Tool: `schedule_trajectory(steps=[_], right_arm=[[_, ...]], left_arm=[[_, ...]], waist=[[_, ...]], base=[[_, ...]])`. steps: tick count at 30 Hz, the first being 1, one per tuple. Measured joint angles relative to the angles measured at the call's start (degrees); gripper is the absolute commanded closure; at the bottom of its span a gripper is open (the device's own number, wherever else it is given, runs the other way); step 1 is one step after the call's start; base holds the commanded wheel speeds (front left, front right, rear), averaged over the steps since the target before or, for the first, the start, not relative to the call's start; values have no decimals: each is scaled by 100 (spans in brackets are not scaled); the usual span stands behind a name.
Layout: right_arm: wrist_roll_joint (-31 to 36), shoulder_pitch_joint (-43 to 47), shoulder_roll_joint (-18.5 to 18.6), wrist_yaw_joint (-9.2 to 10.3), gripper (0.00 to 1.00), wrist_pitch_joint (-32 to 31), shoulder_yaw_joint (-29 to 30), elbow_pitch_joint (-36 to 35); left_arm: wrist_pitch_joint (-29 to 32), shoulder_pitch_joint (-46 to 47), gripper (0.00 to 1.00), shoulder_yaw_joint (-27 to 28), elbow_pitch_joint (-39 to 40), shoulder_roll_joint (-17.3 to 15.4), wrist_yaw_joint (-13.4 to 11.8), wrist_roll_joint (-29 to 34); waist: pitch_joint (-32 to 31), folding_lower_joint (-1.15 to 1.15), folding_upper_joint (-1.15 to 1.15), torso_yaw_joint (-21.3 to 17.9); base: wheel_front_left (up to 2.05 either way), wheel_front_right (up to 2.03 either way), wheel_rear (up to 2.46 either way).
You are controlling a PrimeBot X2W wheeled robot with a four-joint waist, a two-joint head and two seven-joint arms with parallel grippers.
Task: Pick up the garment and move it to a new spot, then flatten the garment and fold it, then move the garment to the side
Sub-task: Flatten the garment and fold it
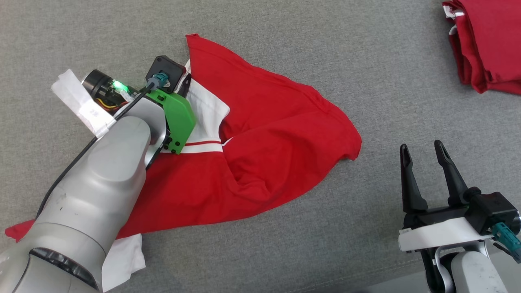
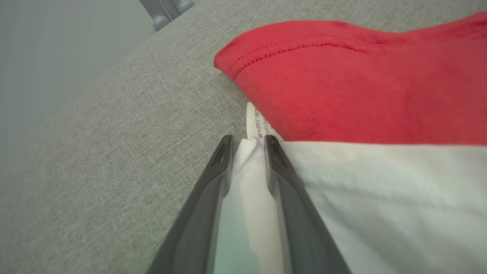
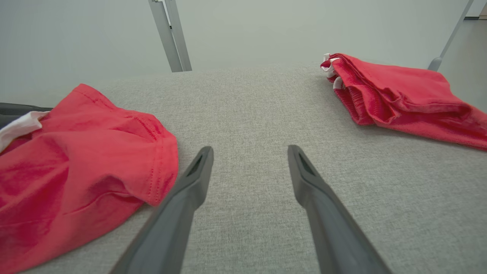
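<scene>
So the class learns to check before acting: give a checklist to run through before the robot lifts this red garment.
1. White fold sits in the left gripper: ok.
2. Grip firm enough to lift: cannot tell.
3. Right gripper open, empty: ok.
4. Right gripper at the garment: not ok, it is apart from the hem, over the grey surface.
5. Folded red garment at far right, out of the way: ok.

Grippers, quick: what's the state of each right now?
Left gripper: closing on white fabric of the garment.
Right gripper: open, holding nothing.
</scene>
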State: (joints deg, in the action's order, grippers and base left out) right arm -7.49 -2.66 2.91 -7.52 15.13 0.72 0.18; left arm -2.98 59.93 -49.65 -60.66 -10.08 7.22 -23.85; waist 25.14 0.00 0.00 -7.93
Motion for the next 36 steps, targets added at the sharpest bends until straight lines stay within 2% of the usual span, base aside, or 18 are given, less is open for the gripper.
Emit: schedule_trajectory(steps=[1,5,12,18,21,23,30,36], right_arm=[[-1,-5,-2,0,0,0,-8,3],[-16,-29,-2,0,0,0,-9,5],[-16,95,-2,0,0,0,114,24],[-16,233,-3,0,0,0,119,110],[-15,270,-5,0,0,0,104,169],[-15,314,-7,0,0,0,105,242],[-109,361,53,0,0,0,67,713],[-365,286,112,0,0,0,174,1307]], left_arm=[[14,9,100,-68,-3,-18,1,-73],[16,58,100,-321,-52,-70,9,-300],[-700,42,100,-266,-231,-149,29,-541],[-1161,-241,100,-194,163,-127,-25,-587],[-1181,-592,100,-122,669,-180,-191,-499],[-1200,-901,100,74,1327,-297,-374,-431],[-1213,-2405,100,959,3541,-964,-1080,-43],[-1215,-3373,100,1723,4766,-1322,-1314,223]], waist=[[-3,0,0,4],[-44,0,0,12],[-240,0,0,97],[-492,0,0,313],[-633,0,0,473],[-733,0,0,605],[-1035,0,0,1081],[-1245,0,0,1473]], base=[[0,0,0],[0,0,0],[0,0,0],[0,0,0],[0,0,0],[0,0,0],[0,0,0],[0,0,0]])
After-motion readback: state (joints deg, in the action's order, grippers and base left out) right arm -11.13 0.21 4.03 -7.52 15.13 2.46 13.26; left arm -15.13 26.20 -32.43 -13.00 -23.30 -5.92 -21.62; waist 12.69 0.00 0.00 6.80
